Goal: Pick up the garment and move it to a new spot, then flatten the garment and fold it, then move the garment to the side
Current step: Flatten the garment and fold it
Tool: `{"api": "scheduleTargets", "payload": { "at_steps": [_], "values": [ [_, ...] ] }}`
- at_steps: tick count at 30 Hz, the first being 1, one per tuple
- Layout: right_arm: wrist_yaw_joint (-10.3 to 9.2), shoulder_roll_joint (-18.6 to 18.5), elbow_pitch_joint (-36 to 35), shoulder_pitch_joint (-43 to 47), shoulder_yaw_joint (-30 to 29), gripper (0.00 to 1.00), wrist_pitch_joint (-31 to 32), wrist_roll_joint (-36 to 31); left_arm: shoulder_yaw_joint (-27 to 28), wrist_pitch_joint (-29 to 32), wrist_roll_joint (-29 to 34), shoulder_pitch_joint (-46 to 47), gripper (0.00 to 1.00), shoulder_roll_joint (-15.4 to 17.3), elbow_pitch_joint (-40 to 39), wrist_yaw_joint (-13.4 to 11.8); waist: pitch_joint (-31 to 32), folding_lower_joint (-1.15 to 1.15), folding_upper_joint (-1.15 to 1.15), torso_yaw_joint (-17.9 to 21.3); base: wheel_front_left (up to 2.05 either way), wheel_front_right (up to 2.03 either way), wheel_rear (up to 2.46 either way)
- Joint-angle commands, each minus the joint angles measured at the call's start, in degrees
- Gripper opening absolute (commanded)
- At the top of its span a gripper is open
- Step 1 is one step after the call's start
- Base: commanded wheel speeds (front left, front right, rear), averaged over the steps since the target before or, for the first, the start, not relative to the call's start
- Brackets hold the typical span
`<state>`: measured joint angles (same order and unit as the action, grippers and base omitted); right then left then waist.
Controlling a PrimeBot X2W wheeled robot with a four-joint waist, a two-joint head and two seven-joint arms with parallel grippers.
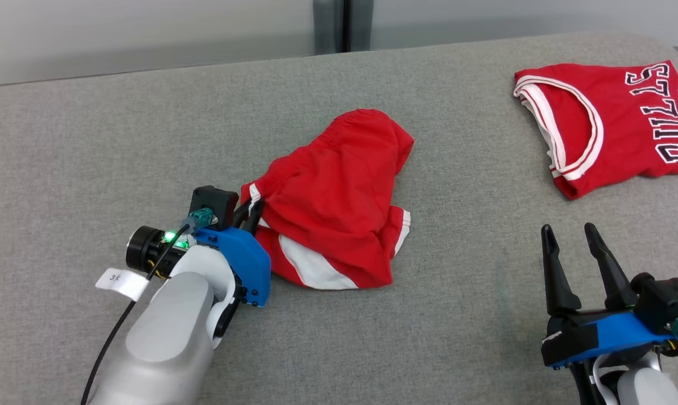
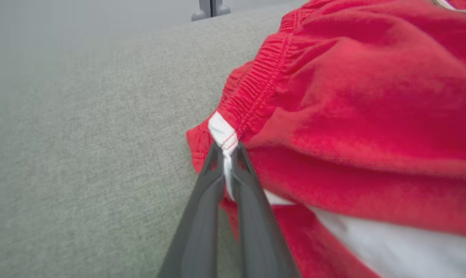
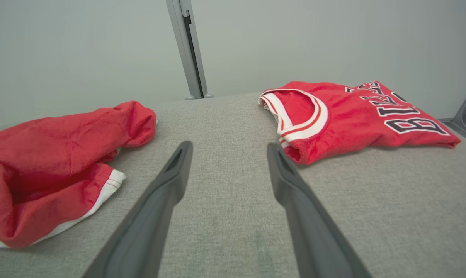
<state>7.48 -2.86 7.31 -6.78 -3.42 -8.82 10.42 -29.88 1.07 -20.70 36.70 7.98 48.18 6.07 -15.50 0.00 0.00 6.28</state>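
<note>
Left fingers [image 2: 228, 151] were pinching just the white trim [image 2: 222, 131] on the shorts [image 1: 339, 180], so I figured lifting could slip it; right fingers [image 1: 568, 228] gaped.

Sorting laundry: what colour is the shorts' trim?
White trim on red shorts; left wrist view shows it best.

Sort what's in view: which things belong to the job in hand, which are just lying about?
In the job: crumpled red cloth shorts with white trim; left tool, shut on their white stripe by the waistband; grey fabric table under them.
Lying about: folded red Bulls jersey with white-edged neckline, far right; right tool, open, away from both garments.
</note>
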Motion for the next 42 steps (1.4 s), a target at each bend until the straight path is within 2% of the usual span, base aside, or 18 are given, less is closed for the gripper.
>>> {"api": "scheduleTargets", "payload": {
  "at_steps": [1,7,13,20,26,27,28,29,36,42],
  "values": [
    [0.03,-0.1,0.0,0.4,-0.3,1.00,0.0,-0.2,0.6,-1.9,-0.5,0.7,0.00,-0.2,-0.3,-0.1,0.6,0.00,0.00,-0.5,0.00,0.00,0.00],
    [0.03,-0.1,-0.2,1.7,-0.6,1.00,0.5,-0.5,2.5,-8.7,-2.0,-3.0,0.00,0.3,-3.1,-1.6,3.1,0.00,0.00,-3.3,0.00,0.00,0.00],
    [0.03,-0.1,-0.3,2.6,-0.4,1.00,1.1,-0.4,5.1,-12.4,-4.3,-9.9,0.00,2.2,-8.0,-4.1,5.2,0.00,0.00,-6.7,0.00,0.00,0.00],
    [0.03,-0.1,-0.6,3.6,-0.6,1.00,2.0,-0.7,8.5,-13.6,-7.3,-21.9,0.00,4.4,-16.6,-8.4,6.4,0.00,0.00,-9.7,0.00,0.00,0.00],
    [0.03,-0.1,-1.1,4.0,-0.7,1.00,2.6,-0.9,9.5,-12.5,-9.0,-30.5,0.00,5.0,-24.3,-11.3,6.5,0.00,0.00,-11.0,0.00,0.00,0.00],
    [0.03,-0.1,-1.1,4.1,-0.7,1.00,2.6,-0.9,9.6,-12.6,-9.0,-31.3,0.18,5.0,-25.4,-11.8,6.5,0.00,0.00,-11.2,0.00,0.00,0.00],
    [0.03,-0.1,-1.1,4.2,-0.7,1.00,2.5,-0.9,9.6,-12.8,-8.8,-31.8,0.48,5.1,-26.5,-12.2,6.6,0.00,0.00,-11.3,0.00,0.00,0.00],
    [0.03,-0.1,-1.0,4.3,-0.6,1.00,2.6,-0.9,9.8,-13.1,-8.6,-32.2,1.00,5.1,-27.5,-12.7,6.7,0.00,0.00,-11.4,0.00,0.00,0.00],
    [0.03,-0.1,-0.8,4.0,-0.1,1.00,2.7,-0.9,11.3,-15.4,-6.9,-31.6,1.00,5.8,-33.1,-14.1,7.3,0.00,0.00,-10.8,0.00,0.00,0.00],
    [0.03,-0.1,-0.7,4.3,0.2,1.00,2.4,-0.8,13.1,-16.1,-5.0,-30.2,1.00,6.8,-36.1,-14.2,7.9,0.00,0.00,-9.2,0.00,0.00,0.00]
  ]
}}
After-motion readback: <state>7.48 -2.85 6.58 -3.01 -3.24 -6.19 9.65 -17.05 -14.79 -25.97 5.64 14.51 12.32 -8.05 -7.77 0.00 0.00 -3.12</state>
